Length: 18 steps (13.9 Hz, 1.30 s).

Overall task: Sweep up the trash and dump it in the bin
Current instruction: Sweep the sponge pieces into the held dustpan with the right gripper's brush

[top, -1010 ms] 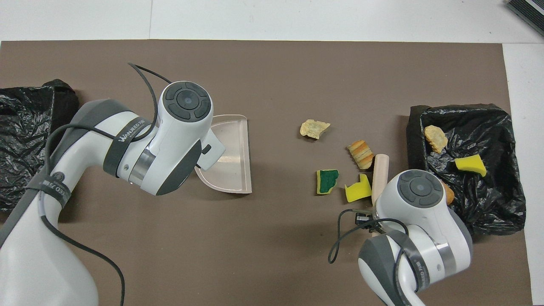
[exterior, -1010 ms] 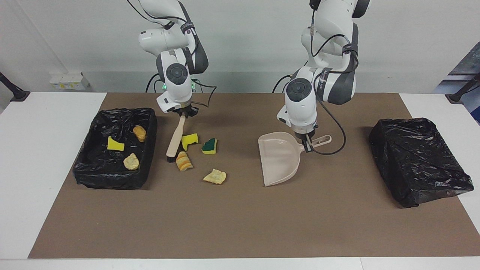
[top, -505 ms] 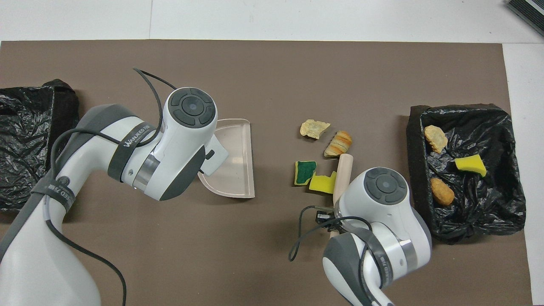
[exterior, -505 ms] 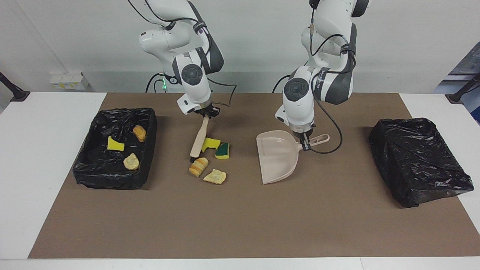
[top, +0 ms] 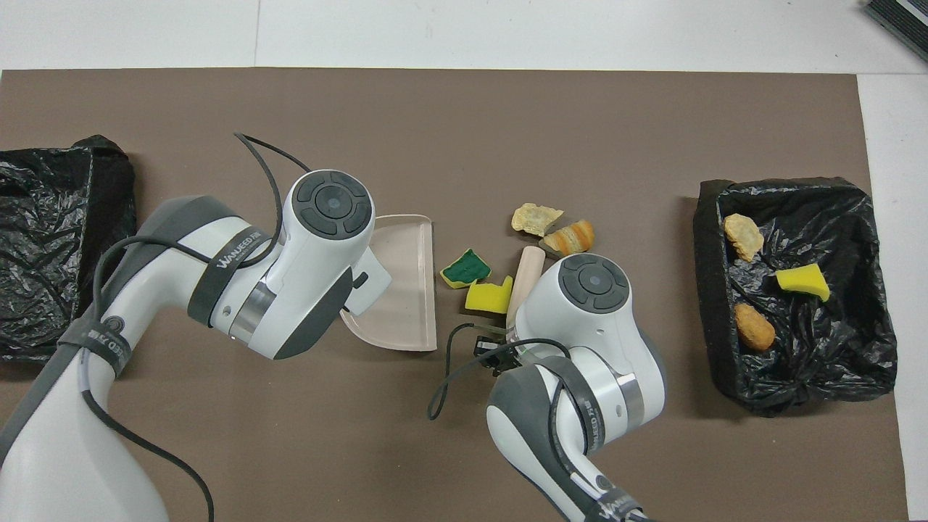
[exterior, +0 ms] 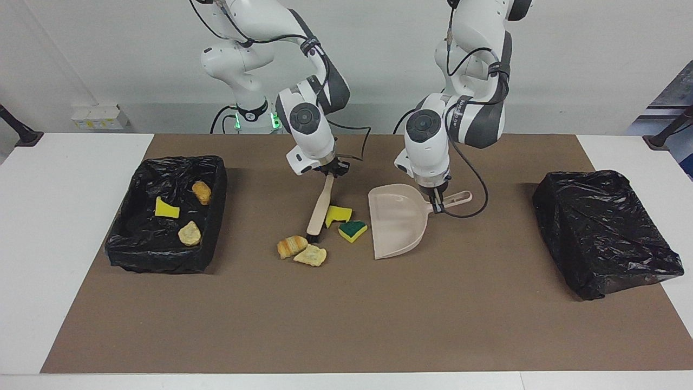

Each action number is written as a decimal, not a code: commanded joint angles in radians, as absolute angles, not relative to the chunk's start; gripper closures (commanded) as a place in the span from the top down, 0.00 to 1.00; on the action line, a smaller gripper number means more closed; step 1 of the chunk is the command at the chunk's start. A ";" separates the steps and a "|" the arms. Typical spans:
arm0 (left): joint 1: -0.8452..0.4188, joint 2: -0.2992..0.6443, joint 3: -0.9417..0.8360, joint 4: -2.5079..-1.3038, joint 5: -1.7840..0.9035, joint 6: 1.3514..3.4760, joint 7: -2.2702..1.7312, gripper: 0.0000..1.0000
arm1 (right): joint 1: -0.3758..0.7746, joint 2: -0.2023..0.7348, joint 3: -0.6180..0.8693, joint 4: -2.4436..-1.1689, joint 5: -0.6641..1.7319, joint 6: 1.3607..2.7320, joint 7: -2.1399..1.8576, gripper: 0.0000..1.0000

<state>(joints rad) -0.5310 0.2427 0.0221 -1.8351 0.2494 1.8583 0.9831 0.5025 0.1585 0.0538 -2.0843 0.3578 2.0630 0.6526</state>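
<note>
The mat (exterior: 346, 319) looks like matt brown paper or card, smooth. Both bins (exterior: 162, 214) (exterior: 603, 230) are lined with glossy, crinkled black plastic film. The dustpan (exterior: 398, 227) is smooth beige plastic with a slight sheen. The brush (exterior: 320, 208) handle looks like pale, matt wood or plastic. The sponges (exterior: 352, 231) (exterior: 338, 214) are porous foam; the bread-like scraps (exterior: 292, 245) (exterior: 311, 255) look rough and crusty.

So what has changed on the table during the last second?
The right hand, shut on the brush, swept the yellow sponge and green-topped sponge toward the dustpan; the bread piece slid beside the other scrap. The left hand drew the dustpan slightly closer. Both bins are unchanged.
</note>
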 commanded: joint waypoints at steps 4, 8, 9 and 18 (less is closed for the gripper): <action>-0.529 0.176 0.031 -1.943 0.241 1.916 0.974 0.00 | 0.598 0.170 0.064 -2.077 0.589 2.193 0.594 0.00; -0.525 0.170 0.031 -1.974 0.241 2.000 0.931 0.00 | 0.618 0.160 0.110 -2.066 0.661 2.200 0.523 0.00; -0.523 0.170 0.031 -1.973 0.239 2.003 0.924 0.00 | 0.620 0.155 0.133 -2.059 0.692 2.204 0.525 0.00; -0.512 0.172 0.031 -1.982 0.224 2.037 0.775 0.00 | 0.450 0.061 0.114 -2.034 0.357 1.909 0.606 0.00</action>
<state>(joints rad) -0.5171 0.1989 0.0299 -1.9429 0.2355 2.0029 0.8011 0.4821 0.0619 0.1076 -2.0373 0.4668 1.9603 0.5669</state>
